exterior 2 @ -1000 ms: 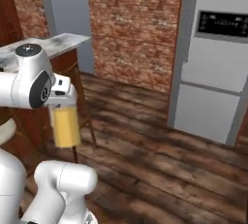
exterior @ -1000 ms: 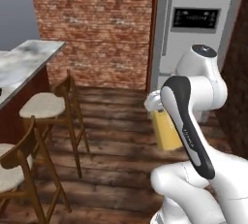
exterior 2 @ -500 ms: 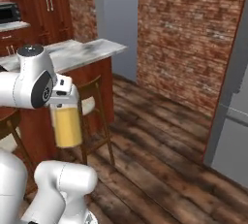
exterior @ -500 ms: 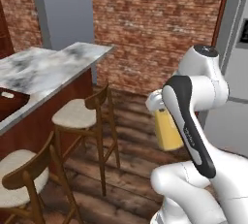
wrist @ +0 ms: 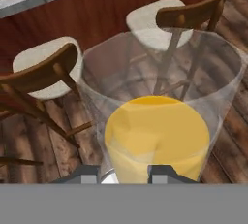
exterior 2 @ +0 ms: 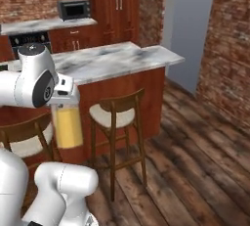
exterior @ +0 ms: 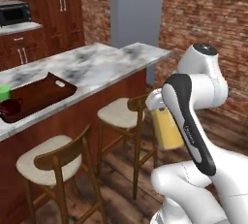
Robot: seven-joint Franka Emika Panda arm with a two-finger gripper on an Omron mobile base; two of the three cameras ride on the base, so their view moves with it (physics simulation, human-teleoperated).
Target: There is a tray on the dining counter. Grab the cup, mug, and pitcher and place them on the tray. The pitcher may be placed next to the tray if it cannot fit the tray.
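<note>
1. The gripper (wrist: 124, 172) is closed on the pitcher (exterior: 166, 130); the arm holds it up in the air, close to the robot's body; the yellow drink sits low in the clear pitcher, seen from above in the hand view (wrist: 157, 138).

2. The big change is the room; a second ago the cameras saw a brick wall and a fridge; now they see the counter (exterior: 97, 65) with the tray (exterior: 41, 94) on it; that means the base has turned and the things have not moved by themselves.

3. The pitcher hangs in the same spot by the arm as before; the grip looks the same too.

4. The mug (exterior: 10, 107) is already in the tray; the cup (exterior: 4, 93) sits at the far left by the tray's back side, but I cannot tell if it is inside.

5. Two stools (exterior: 123, 114) stand between the robot and the counter; the pitcher is still well apart from the tray.

6. I think the robot is carrying the pitcher over; next it must get closer and reach over the stools; the pitcher is tall and could tip.
</note>
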